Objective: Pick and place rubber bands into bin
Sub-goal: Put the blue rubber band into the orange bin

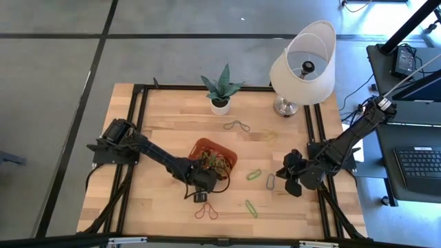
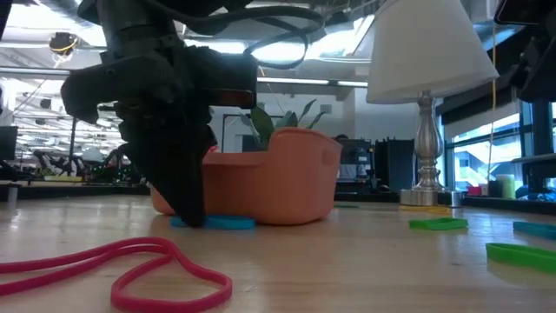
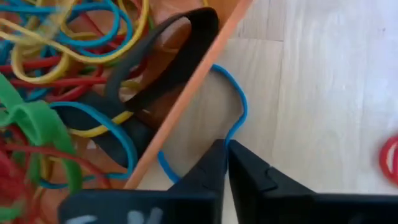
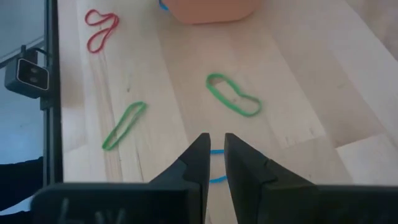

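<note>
From above, the left pincer (image 1: 201,184) sits at the bin (image 1: 200,147)'s near edge. Down low, it touches a blue rubber band (image 2: 213,223) on the desk (image 2: 347,261). Its wrist camera shows fingers pressed together on that band beside the bin wall. The right pincer (image 4: 214,152), narrowly parted, hovers over another blue band (image 4: 217,167).

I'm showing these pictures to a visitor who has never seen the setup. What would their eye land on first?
Probably the orange-red bin at the table's middle, heaped with rubber bands in many colours, and the left gripper down beside its wall, jaws shut on a blue rubber band lying on the wood. Next, the white lamp at the far edge beside a small potted plant, and the right gripper over the loose blue band nearer the right side.
</note>
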